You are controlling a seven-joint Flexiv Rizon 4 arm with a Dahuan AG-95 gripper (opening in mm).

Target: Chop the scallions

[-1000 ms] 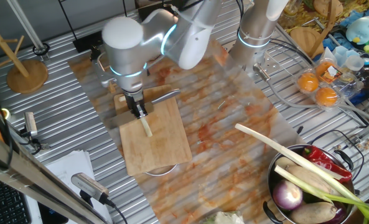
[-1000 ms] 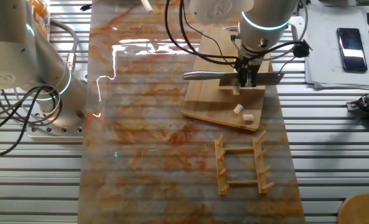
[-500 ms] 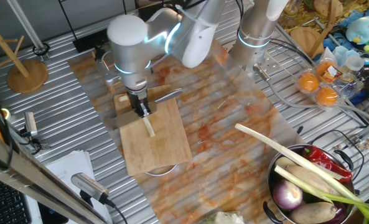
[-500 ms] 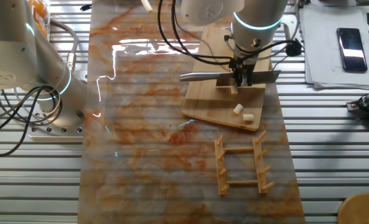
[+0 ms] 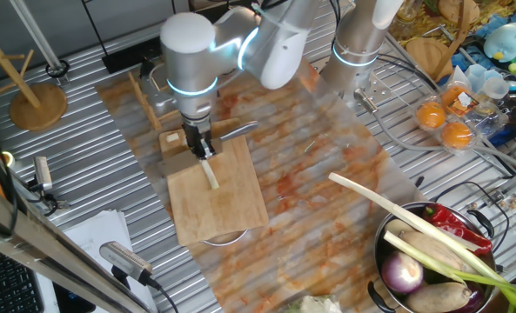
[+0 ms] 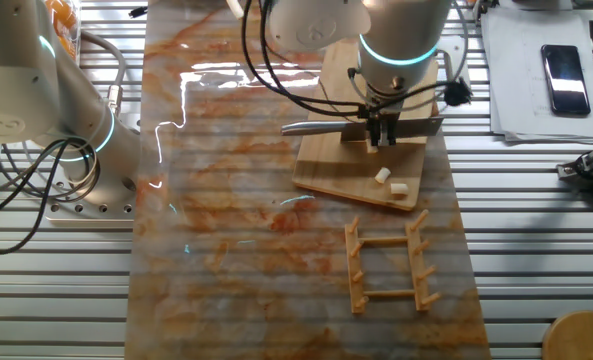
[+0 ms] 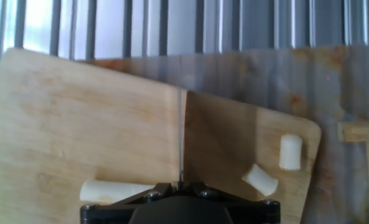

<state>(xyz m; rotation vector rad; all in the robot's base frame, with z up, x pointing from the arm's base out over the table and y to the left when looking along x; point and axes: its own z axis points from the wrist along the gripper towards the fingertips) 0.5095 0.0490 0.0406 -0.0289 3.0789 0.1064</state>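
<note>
The counter [image 5: 83, 87] is ribbed grey metal, and a sheet of clear plastic [image 6: 226, 200] smeared with orange-red stains covers its middle. On that sheet lies a wooden cutting board [image 5: 218, 200], and beside it, in the other fixed view, a small wooden rack [image 6: 388, 265] lies flat.

The hand [image 6: 381, 135] is closed on the top edge of a knife's blade, which runs level just above the board. In the hand view the blade shows edge-on as a thin line down the board's middle.

The scallions are on the board: a pale stalk [image 5: 209, 175] lies under the hand, and two short cut chunks [image 6: 390, 181] sit near the board's corner, just beside each other.

Around the edges are a metal bowl [image 5: 397, 228] holding a purple onion [image 5: 403, 275], red pepper and long green onion, a phone [image 6: 564, 66] on papers, and a second robot base [image 6: 46, 110].
</note>
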